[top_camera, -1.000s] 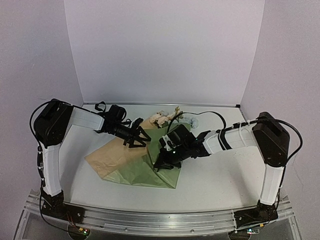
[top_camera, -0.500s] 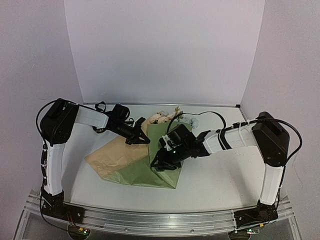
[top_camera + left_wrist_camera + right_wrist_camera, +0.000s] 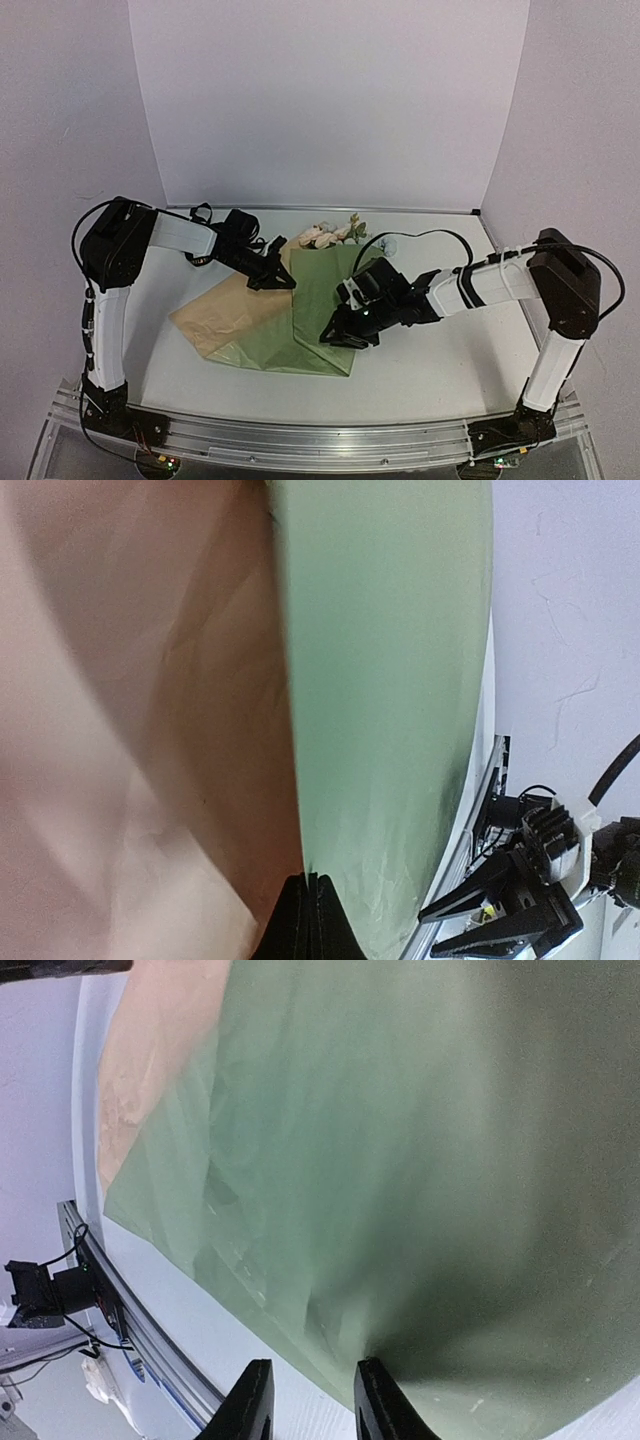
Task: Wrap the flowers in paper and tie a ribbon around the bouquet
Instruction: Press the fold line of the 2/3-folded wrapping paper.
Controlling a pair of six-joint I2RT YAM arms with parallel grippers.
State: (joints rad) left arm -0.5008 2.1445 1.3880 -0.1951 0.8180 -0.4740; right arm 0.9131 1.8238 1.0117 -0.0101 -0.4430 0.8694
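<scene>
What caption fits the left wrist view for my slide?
Left claw pinches the paper where tan meets olive; right claw stands open nearby.

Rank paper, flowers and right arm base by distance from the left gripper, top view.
1. paper: at the left gripper's tips.
2. flowers: farther back, to the right.
3. right arm base: near right corner, farthest by a wide margin.
</scene>
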